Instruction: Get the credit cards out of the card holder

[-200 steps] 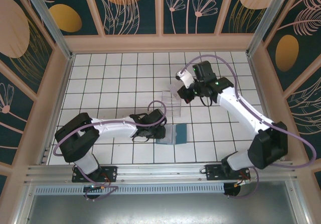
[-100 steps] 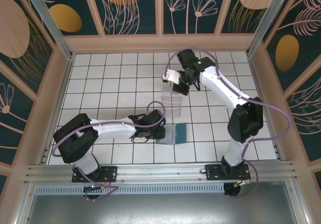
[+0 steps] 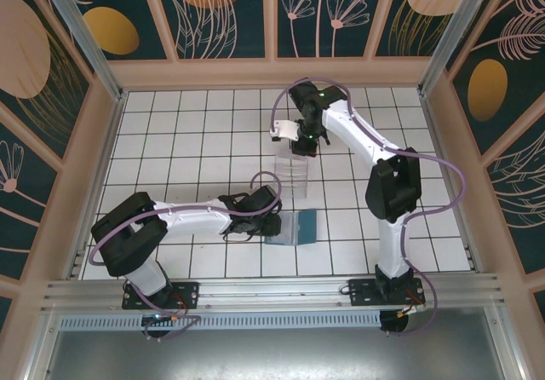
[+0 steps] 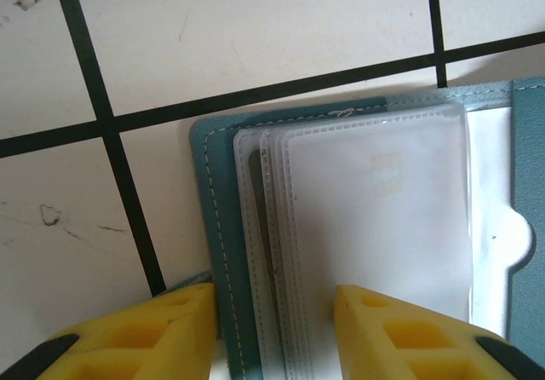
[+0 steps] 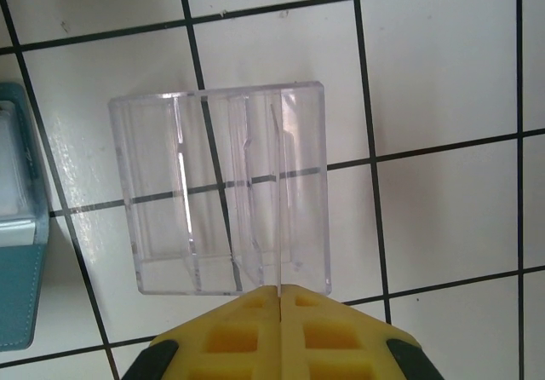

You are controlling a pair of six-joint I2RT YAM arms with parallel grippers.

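On the tiled counter, the teal card holder lies open at the left pincer.
The left pincer's fingers stand apart over the holder's edge and its clear sleeves. The right pincer is pressed together on the pale card, held edge-on over the clear tray.

Readable text: none could be made out.
Card holder: a faint pale patch showed behind its plastic sleeve, illegible.

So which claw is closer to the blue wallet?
Left. The left gripper straddles the card holder's edge; the right gripper is farther off, above the clear tray.
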